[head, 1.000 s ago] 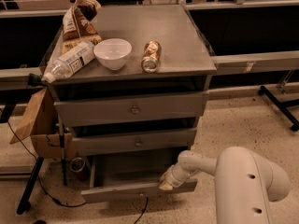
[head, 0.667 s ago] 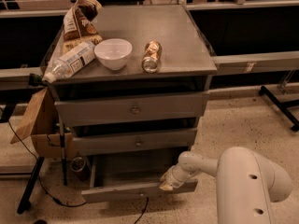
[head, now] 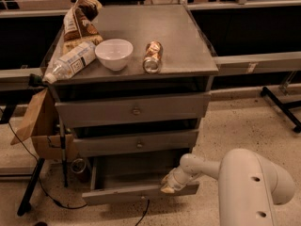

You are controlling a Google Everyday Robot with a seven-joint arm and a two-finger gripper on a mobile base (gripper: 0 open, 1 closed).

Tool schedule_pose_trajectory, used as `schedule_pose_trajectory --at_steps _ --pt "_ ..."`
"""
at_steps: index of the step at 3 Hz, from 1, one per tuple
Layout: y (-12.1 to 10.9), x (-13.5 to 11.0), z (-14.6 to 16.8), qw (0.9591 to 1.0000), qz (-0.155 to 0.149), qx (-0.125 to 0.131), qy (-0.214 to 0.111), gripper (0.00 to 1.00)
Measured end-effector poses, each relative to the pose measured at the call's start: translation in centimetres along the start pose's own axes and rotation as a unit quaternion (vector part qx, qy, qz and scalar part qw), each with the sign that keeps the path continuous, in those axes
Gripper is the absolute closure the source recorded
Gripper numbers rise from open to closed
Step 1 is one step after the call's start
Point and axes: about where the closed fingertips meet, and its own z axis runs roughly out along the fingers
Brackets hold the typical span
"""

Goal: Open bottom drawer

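Note:
The bottom drawer point(head: 117, 193) of the grey metal cabinet is pulled out toward me, showing its shallow grey tray point(head: 136, 173) and slim front panel. My gripper point(head: 168, 184) is at the right part of that front panel's top edge, at the end of my white arm point(head: 244, 178) coming in from the lower right. The drawer's knob is in view. The top drawer point(head: 136, 110) and the middle drawer point(head: 138, 144) stand above it, each with a small round knob.
On the cabinet top stand a white bowl point(head: 114, 53), a tipped can point(head: 153, 56), a lying plastic bottle point(head: 69, 61) and a snack bag point(head: 77, 20). A brown cardboard box stands at the left. Cables run on the floor at left.

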Motion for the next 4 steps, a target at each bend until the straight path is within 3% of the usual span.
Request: schedule_pose_trajectory --at_steps 1,2,3,4 --pt "-0.2 -0.1 -0.1 1.0000 0.000 0.000 0.000 0.36" --pt "1.2 0.7 0.0 1.0000 -0.003 -0.002 0.002 0.13" --pt "1.2 0.6 -0.1 1.0000 -0.003 -0.002 0.002 0.00" --pt "3.9 2.3 0.5 0.9999 -0.011 -0.007 0.006 0.00"
